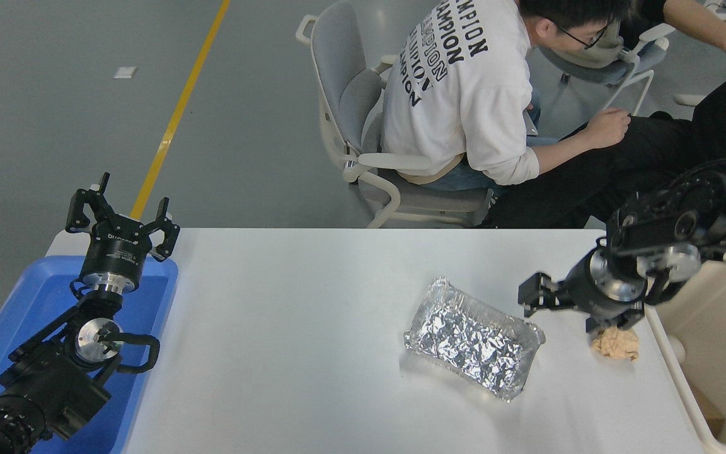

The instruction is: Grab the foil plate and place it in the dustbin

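Head view has my right gripper (561, 309) low over the white table (287, 328), coming in from the right edge, its fingers spread wide and holding nothing. One finger (534, 295) reaches out toward the foil plate (473, 337), the other sits just above the crumpled tan paper ball (616, 344), partly hiding it. I take this as the approach step: I am near the plate's right end but not touching it, and I keep the jaws apart so that they can straddle the thin raised rim.

That plate lies flat on the table, turned at an angle, right of centre, open side up. Its crinkled foil will probably give under any squeeze, so I would aim for the rim at the near short end, not the floor of the tray. The paper ball lies between the plate and the dustbin (665, 334), close enough that a careless close could catch it instead; that is the main risk I see.

Cream and deep, the dustbin stands at the table's right edge, just beside my wrist, so the carry should be short once the plate is lifted.

My left gripper (122, 217) is parked at the lower left above the blue tray (29, 315), fingers open, out of the way. A person (464, 88) sits beyond the far edge, turned away from the table
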### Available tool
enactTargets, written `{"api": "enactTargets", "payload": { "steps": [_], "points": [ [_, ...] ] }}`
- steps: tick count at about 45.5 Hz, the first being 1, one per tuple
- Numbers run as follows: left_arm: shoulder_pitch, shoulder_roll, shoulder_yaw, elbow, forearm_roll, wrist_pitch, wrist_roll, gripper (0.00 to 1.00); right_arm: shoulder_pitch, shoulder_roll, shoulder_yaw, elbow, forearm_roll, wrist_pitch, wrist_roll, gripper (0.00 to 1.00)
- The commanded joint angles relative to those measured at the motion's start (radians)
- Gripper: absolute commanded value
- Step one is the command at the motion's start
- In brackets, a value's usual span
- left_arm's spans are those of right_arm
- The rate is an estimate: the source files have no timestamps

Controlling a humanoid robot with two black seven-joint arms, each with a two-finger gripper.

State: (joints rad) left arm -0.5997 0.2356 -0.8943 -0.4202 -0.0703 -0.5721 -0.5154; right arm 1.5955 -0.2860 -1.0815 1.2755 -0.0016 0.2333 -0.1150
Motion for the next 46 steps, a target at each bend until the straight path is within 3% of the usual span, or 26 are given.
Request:
{"api": "enactTargets", "payload": {
  "steps": [1,12,19,30,35,39,46],
  "points": [
    [0.000,0.001,0.000,0.000,0.000,0.000,0.000,0.99,-0.206,0.021,0.095,-0.108,0.005,-0.071,0.000,1.00],
    [0.000,-0.001,0.000,0.000,0.000,0.000,0.000,0.99,-0.301,0.039,0.129,-0.188,0.081,-0.132,-0.005,0.97],
    [0.000,-0.001,0.000,0.000,0.000,0.000,0.000,0.99,-0.315,0.038,0.135,-0.197,0.083,-0.146,-0.005,0.85],
    [0.000,0.001,-0.002,0.000,0.000,0.000,0.000,0.99,-0.333,0.039,0.138,-0.203,0.089,-0.149,-0.006,0.84],
    [0.000,0.001,-0.002,0.000,0.001,0.000,0.000,0.99,-0.335,0.039,0.150,-0.202,0.091,-0.149,-0.006,0.67],
    [0.000,-0.001,0.000,0.000,0.000,0.000,0.000,0.99,-0.332,0.038,0.149,-0.196,0.121,-0.138,-0.005,0.41],
    [0.000,-0.001,0.000,0.000,0.000,0.000,0.000,0.99,-0.332,0.033,0.146,-0.192,0.147,-0.131,-0.005,0.08]
  ]
}}
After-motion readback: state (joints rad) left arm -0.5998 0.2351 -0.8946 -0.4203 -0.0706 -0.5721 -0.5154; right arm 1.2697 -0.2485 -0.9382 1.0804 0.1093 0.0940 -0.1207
